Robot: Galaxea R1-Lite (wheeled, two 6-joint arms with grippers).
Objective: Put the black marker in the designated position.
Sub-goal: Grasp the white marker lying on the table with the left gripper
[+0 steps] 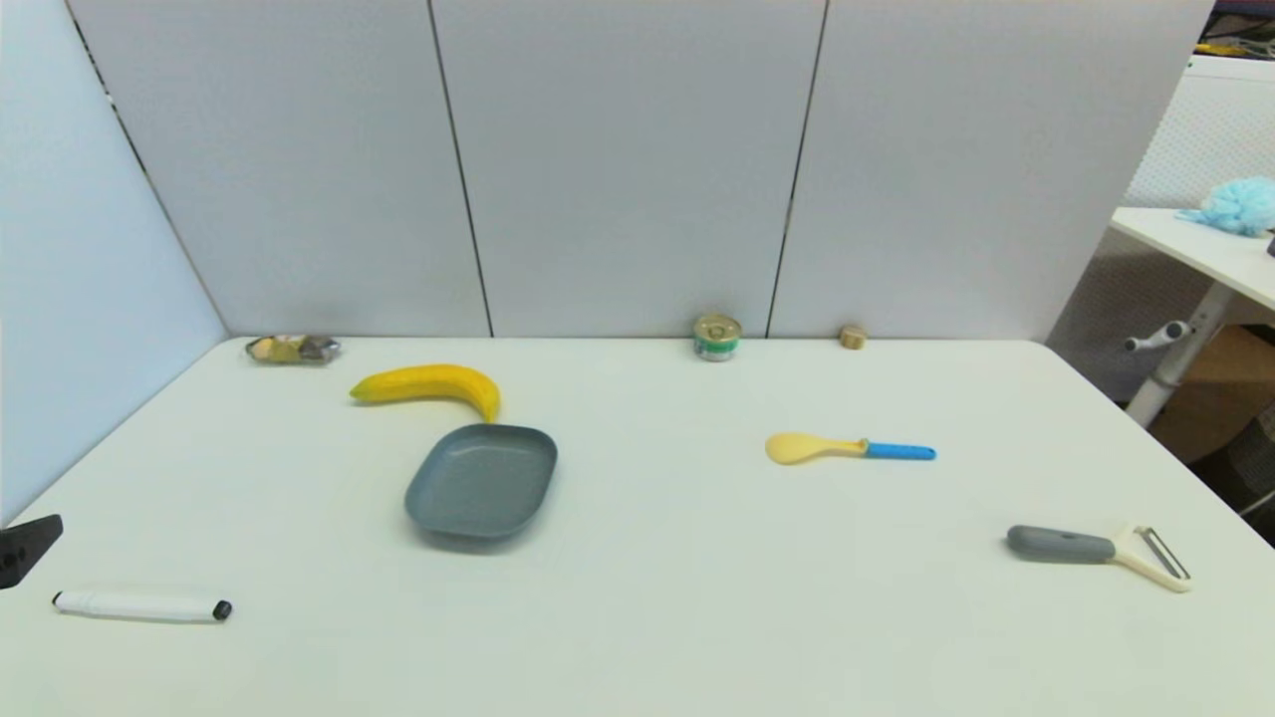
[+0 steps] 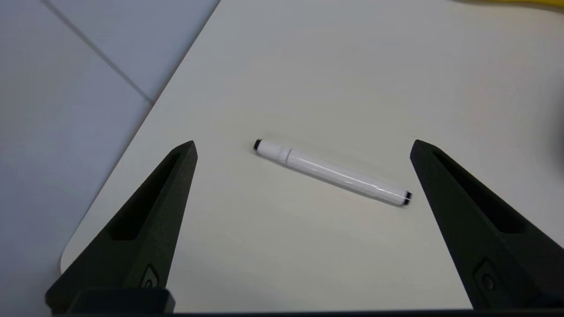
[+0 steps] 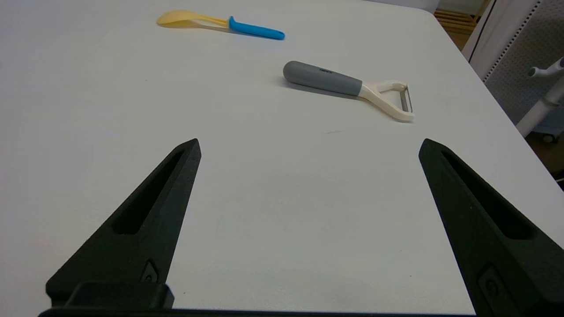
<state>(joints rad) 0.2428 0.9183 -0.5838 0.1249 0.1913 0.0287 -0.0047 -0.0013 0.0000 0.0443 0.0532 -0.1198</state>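
Your marker (image 1: 141, 604) lies flat at the table's (image 1: 697, 617) near-left corner, left gripper (image 2: 302, 147) spread wide above it, not touching; right gripper (image 3: 308, 145) also spread, w/ nothing held

White table (image 1: 697, 597) w/ marker (image 1: 141, 604), banana (image 1: 428, 385), tray (image 1: 482, 482)

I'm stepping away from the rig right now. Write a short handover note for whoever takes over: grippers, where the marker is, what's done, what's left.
Left gripper: open, empty, above the near left part of the table, fingers either side of the black marker but not touching it.
Right gripper: open, empty, over the near right side, short of the peeler.
Marker: lying flat near the table's front left corner.
Done: nothing gripped yet.
Left: grasp the marker, carry it to its spot, release.
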